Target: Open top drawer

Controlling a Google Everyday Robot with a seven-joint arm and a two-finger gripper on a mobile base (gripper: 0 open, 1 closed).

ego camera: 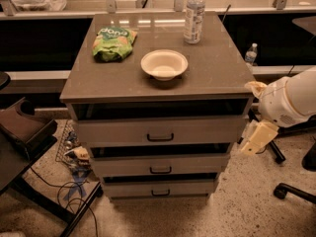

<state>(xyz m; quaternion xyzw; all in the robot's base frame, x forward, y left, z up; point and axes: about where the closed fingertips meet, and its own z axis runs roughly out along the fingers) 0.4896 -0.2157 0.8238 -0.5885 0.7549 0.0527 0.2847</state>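
The top drawer (159, 131) is the widest grey front, just under the cabinet top, with a small dark pull handle (160, 138) at its middle. A dark gap runs above the front; its inside box is hidden. My gripper (255, 114) is at the cabinet's right front corner, level with the top drawer and right of its handle. It is open and empty, with one cream finger (257, 138) low beside the drawer's right end and the other finger (255, 87) up by the top's edge.
Two narrower grey drawers (159, 164) (159, 187) sit below. On the cabinet top (217, 68) stand a white bowl (164, 64), a green snack bag (114, 42) and a water bottle (194, 14). Cables and clutter (74, 157) lie at the left. A chair base (291, 191) is at the right.
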